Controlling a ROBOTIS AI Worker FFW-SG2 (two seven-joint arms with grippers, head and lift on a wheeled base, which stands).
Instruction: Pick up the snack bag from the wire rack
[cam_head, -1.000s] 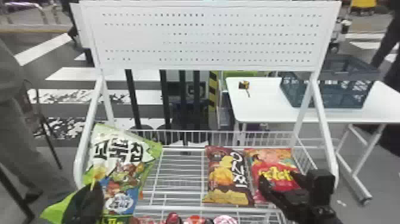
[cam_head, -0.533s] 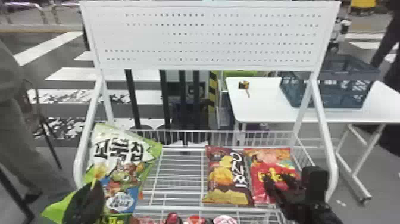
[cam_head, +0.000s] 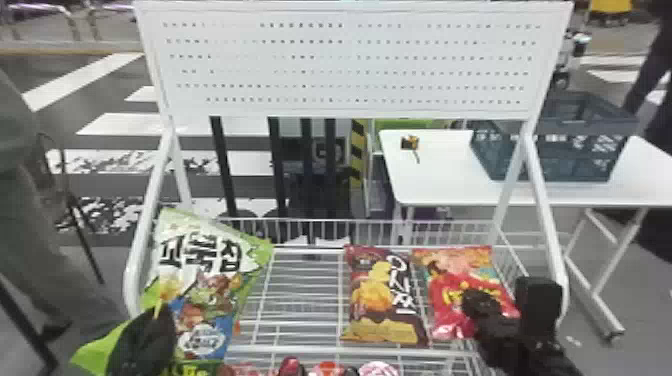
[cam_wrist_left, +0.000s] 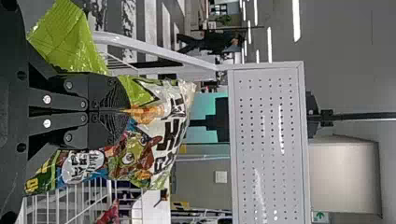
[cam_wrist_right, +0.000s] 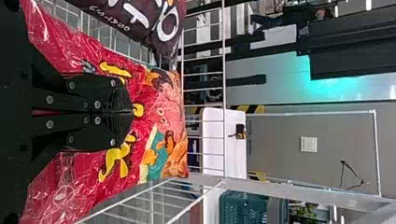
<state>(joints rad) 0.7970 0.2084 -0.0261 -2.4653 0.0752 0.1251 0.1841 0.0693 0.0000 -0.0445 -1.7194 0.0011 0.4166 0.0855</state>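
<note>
In the head view my left gripper (cam_head: 161, 311) is shut on the green-and-white snack bag (cam_head: 210, 295), which leans at the rack's left end. The left wrist view has the left gripper (cam_wrist_left: 128, 111) pinching creased film of this bag (cam_wrist_left: 168, 126). At the rack's right side, my right gripper (cam_head: 466, 301) is on the red snack bag (cam_head: 450, 280). The right wrist view has the right gripper (cam_wrist_right: 132, 113) with its fingers together, shut on the red bag (cam_wrist_right: 163, 112), whose film spreads on both sides. The wire rack (cam_head: 300, 295) lies beneath the bags.
A brown snack bag (cam_head: 382, 300) lies left of the red one. Small packages (cam_head: 330, 369) line the rack's front. White posts and a perforated board (cam_head: 350, 60) rise around it. Behind stand a white table (cam_head: 440, 185) and dark basket (cam_head: 550, 160).
My right gripper, spread over the red bag before, has closed its fingers on it. The left gripper and the green-and-white bag have stayed nearly in place.
</note>
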